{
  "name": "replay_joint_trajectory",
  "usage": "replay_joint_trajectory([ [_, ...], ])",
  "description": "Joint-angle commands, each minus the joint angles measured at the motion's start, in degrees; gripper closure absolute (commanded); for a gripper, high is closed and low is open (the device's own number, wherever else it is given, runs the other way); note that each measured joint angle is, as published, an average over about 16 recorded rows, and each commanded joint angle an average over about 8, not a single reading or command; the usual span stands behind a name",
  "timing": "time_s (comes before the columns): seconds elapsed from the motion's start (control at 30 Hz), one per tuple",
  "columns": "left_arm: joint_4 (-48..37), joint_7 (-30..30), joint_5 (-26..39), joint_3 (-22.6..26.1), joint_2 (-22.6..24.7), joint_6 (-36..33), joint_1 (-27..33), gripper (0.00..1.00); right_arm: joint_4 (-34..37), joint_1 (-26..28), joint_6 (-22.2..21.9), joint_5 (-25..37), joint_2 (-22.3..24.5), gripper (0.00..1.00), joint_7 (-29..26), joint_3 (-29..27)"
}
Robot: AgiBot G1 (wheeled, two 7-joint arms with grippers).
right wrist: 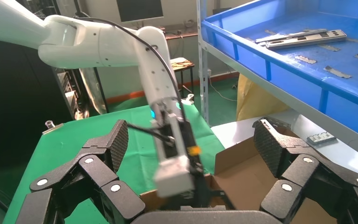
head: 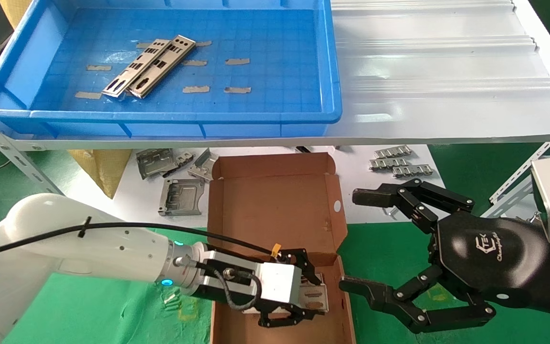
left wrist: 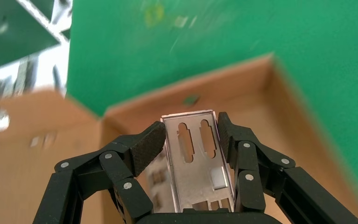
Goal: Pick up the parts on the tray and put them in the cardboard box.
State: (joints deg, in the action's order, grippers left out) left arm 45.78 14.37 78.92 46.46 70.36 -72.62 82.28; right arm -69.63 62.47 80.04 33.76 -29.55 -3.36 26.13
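My left gripper point(head: 314, 286) was low inside the cardboard box point(head: 275, 200), squeezing one metal part point(left wrist: 198, 161) between its pads. The right gripper point(head: 356, 241) hung spread wide w/ nothing in it, just beside the box's right edge. Two more parts point(head: 148, 67) lay side by side in the blue tray point(head: 160, 117) — up on the shelf behind the box.

White left arm point(head: 89, 248), black cable; black right end effector point(head: 358, 243)
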Motion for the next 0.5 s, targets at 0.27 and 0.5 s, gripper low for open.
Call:
replay_joint_trajectory([
  [0.27, -9.35, 5.23, 1.35, 0.52, 4.23, 1.34, 1.92, 0.00, 0.00, 0.00, 0.00, 0.00, 0.00, 0.00, 0.00, 0.00],
  [0.5, -14.78, 6.58, 0.77, 0.58, 5.68, 0.08, 3.64, 0.00, 0.00, 0.00, 0.00, 0.00, 0.00, 0.00, 0.00, 0.00],
])
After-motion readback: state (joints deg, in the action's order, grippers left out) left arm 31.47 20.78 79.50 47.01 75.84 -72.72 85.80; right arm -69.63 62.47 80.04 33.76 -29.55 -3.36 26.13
